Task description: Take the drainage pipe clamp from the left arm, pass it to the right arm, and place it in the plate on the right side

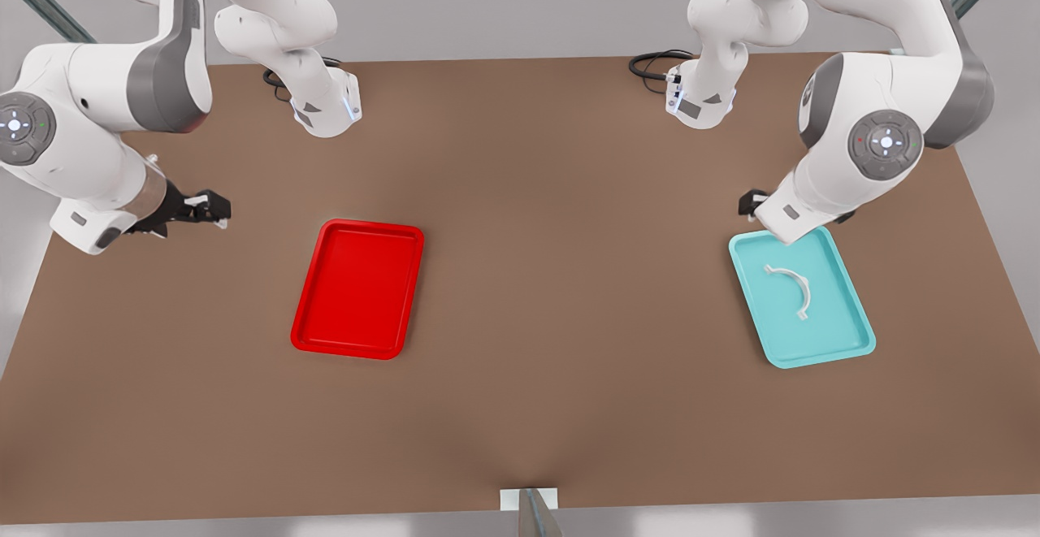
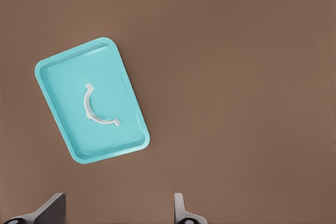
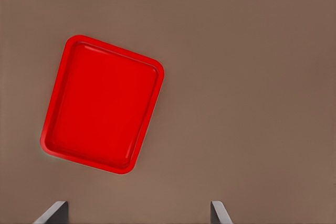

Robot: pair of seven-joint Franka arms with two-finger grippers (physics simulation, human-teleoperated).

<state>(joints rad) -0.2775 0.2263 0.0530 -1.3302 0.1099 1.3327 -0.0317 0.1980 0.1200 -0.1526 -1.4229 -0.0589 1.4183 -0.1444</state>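
The drainage pipe clamp (image 1: 792, 287), a thin white half-ring, lies flat inside a teal tray (image 1: 841, 322) on the front view's right. The left wrist view looks down on the clamp (image 2: 96, 109) and the teal tray (image 2: 118, 72). My left gripper (image 2: 116, 211) is open and empty; it hovers above the tray's far edge (image 1: 751, 204), largely hidden by its own arm. The red plate (image 1: 357, 289) lies empty on the front view's left, also seen from the right wrist (image 3: 102, 103). My right gripper (image 1: 213, 209) (image 3: 137, 212) hangs open and empty, apart from the plate.
Both trays rest on a brown table (image 1: 552, 277). The two arm bases (image 1: 325, 110) (image 1: 699, 98) stand at its far edge with black cables (image 1: 650, 62). A small white and grey fitting (image 1: 530, 504) sits at the near edge.
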